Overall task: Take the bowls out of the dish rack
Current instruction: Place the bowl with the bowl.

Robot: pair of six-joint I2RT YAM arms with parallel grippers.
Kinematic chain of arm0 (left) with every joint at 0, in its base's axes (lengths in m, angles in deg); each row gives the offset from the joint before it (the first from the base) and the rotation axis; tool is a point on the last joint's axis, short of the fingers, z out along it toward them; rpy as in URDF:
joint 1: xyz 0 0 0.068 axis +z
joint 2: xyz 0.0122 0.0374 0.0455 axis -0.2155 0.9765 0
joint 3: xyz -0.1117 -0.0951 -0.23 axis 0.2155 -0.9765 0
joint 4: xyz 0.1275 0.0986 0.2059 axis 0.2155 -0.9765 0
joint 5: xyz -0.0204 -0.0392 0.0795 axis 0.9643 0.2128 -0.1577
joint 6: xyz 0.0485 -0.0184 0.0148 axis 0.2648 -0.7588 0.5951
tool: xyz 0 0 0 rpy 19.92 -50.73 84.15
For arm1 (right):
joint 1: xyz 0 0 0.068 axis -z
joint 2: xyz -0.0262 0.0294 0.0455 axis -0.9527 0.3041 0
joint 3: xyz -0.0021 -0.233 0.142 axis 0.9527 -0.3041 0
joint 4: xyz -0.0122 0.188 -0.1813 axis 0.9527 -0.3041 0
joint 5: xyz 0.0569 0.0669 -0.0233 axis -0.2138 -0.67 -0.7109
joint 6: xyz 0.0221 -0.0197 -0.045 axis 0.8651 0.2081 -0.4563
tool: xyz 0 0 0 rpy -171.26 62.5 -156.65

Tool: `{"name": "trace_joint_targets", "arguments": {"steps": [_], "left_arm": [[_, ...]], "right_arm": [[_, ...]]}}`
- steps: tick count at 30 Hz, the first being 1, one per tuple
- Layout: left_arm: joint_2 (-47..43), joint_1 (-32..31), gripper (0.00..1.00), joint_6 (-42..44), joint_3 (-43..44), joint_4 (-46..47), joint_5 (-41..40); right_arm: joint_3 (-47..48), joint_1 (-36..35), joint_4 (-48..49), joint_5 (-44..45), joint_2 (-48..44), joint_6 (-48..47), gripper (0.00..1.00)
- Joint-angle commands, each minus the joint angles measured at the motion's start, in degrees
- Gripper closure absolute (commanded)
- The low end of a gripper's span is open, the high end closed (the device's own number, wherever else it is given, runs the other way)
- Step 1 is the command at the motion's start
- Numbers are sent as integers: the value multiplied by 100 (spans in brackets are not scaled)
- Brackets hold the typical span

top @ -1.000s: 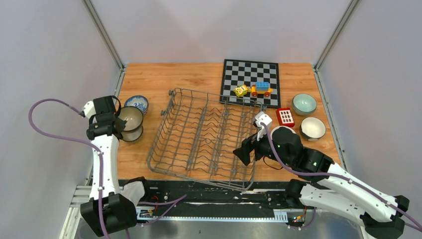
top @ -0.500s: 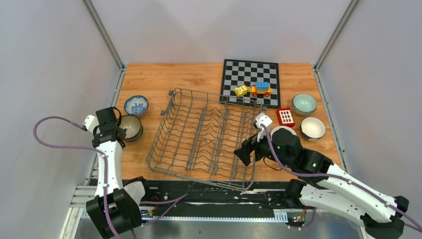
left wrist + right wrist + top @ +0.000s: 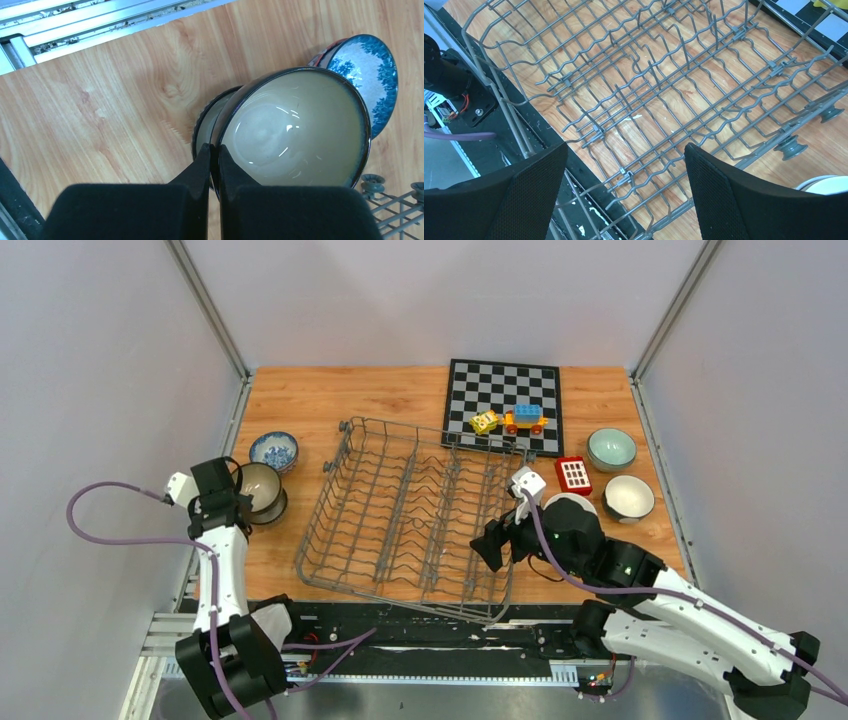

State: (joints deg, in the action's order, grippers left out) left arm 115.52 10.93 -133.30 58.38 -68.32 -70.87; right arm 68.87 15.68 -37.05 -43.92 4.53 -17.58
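Wooden table (image 3: 300, 400), grain visible, white walls around. My left pincer (image 3: 213, 150) is clamped on the near rim of a glossy beige bowl (image 3: 295, 130) with a dark edge. That bowl sits over a second, dark-rimmed bowl (image 3: 206, 122); a blue-and-white bowl (image 3: 370, 65) is just beside them. My right pincer (image 3: 624, 150) is spread wide above the near right corner of the grey wire rack (image 3: 400, 505). Right of the rack are three more round bowls: a green bowl (image 3: 611, 448), a white-lined bowl (image 3: 628, 496), and a bowl half hidden by my arm (image 3: 560, 502). Six bowls counted, one rack.
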Motion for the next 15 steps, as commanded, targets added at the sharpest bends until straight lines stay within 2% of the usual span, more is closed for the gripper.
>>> {"name": "trace_joint_targets", "arguments": {"steps": [1,15], "left_arm": [[51,92,100,-234,-56,627,127],[238,144,100,-209,-258,773,184]], "right_arm": [[-87,-60,108,87,29,-130,10],[-102,-60,156,126,104,-156,10]]}}
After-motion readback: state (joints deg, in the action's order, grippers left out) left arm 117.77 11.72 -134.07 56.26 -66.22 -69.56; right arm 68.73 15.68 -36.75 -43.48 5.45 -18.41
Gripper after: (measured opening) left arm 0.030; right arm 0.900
